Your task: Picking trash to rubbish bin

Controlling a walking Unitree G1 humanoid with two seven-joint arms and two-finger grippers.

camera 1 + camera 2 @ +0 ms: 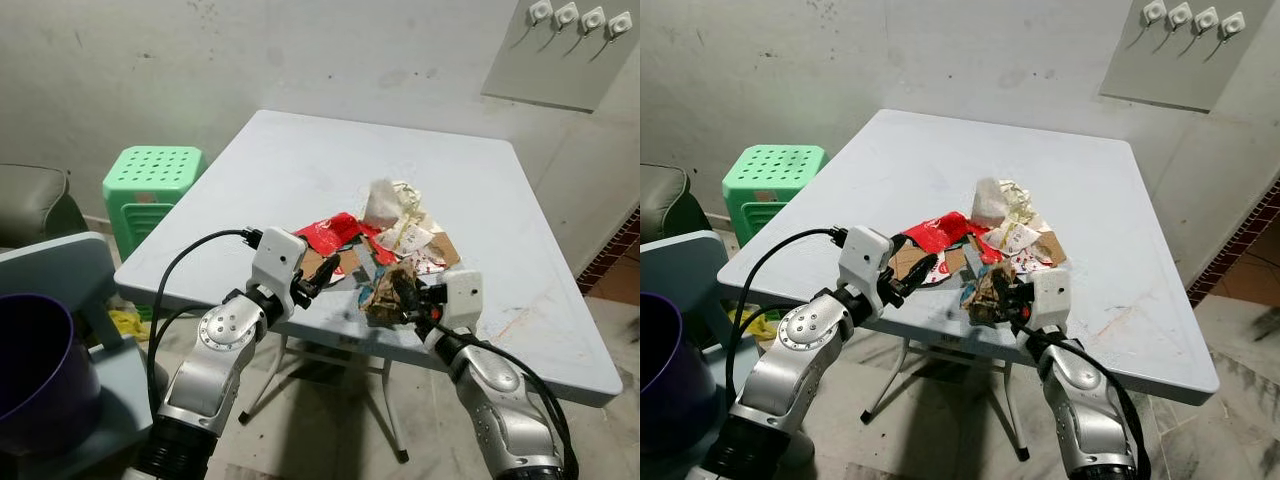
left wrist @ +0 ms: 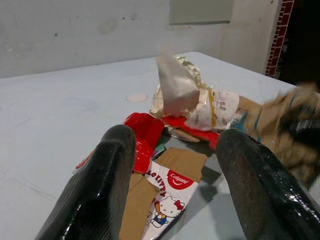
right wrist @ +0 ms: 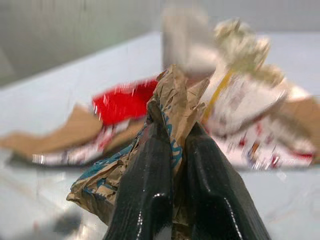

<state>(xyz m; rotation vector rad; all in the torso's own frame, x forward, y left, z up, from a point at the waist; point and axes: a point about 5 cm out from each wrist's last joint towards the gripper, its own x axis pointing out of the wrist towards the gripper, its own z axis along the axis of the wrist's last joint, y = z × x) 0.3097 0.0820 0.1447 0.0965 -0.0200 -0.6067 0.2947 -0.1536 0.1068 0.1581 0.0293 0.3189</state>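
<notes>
Gripping the crumpled brown paper (image 3: 170, 125) is the step I have in hand: it is held up off the grey table, in front of the trash pile (image 1: 395, 235), and my right gripper (image 1: 408, 295) has its fingers pinched together on it. I'd lift it further straight up, so it drags nothing along. My left gripper (image 1: 320, 275) hovers with fingers apart just near of the flattened toothpaste carton (image 2: 167, 192), left of the paper. The purple bin (image 1: 30, 360) stands low at far left, so I judge the carry needs a wide turn.
</notes>
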